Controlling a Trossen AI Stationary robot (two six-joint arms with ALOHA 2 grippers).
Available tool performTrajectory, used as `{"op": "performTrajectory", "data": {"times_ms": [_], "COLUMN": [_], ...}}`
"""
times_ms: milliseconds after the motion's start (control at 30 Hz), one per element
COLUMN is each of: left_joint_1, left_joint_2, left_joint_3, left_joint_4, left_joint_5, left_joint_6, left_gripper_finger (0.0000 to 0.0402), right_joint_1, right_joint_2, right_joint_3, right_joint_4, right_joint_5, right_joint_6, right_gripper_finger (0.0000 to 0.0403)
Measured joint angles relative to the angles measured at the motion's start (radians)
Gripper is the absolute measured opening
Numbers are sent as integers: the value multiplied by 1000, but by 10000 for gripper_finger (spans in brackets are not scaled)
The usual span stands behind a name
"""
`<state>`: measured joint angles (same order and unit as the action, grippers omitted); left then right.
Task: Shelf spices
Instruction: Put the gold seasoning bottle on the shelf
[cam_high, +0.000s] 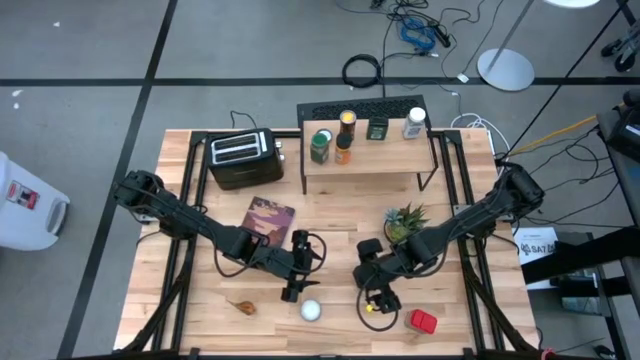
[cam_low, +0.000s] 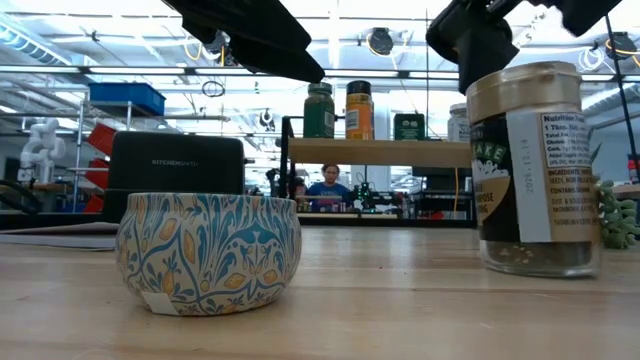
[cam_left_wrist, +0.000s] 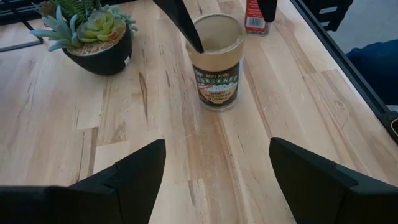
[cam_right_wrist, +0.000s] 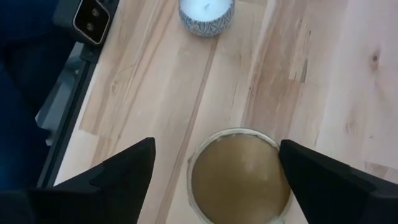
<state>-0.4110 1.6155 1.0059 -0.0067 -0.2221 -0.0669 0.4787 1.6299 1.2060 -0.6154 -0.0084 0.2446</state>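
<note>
A glass spice jar with a tan lid (cam_right_wrist: 239, 177) stands upright on the table near its front edge, also seen in the low view (cam_low: 535, 170). My right gripper (cam_right_wrist: 216, 171) hangs open just above it, pointing steeply down, one finger on either side of the lid and clear of it. My left gripper (cam_left_wrist: 217, 177) is open and bare above the table to the jar's left, aimed at the jar (cam_left_wrist: 216, 62). The wooden shelf (cam_high: 390, 155) at the back carries several spice jars and a dark tin. A round blue-patterned tin (cam_low: 208, 250) sits on the table in front of my left gripper.
A potted succulent (cam_high: 405, 222) stands behind the right gripper. A red container (cam_high: 422, 321) lies right of the jar. A reddish book (cam_high: 268, 218) and a black toaster (cam_high: 240, 158) are at the back left. A small brown object (cam_high: 241, 306) lies front left.
</note>
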Motion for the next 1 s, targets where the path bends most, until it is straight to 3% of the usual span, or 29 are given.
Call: {"op": "performTrajectory", "data": {"times_ms": [467, 1000], "left_joint_1": [-1, 1], "left_joint_2": [0, 0], "left_joint_3": [0, 0], "left_joint_4": [0, 0], "left_joint_5": [-6, -18], "left_joint_6": [0, -1], "left_gripper_finger": [297, 297], "right_joint_1": [1, 13], "right_joint_2": [1, 2], "right_joint_3": [-3, 40], "right_joint_4": [12, -13], "right_joint_5": [7, -2], "right_joint_6": [-2, -10], "right_gripper_finger": [333, 367]}}
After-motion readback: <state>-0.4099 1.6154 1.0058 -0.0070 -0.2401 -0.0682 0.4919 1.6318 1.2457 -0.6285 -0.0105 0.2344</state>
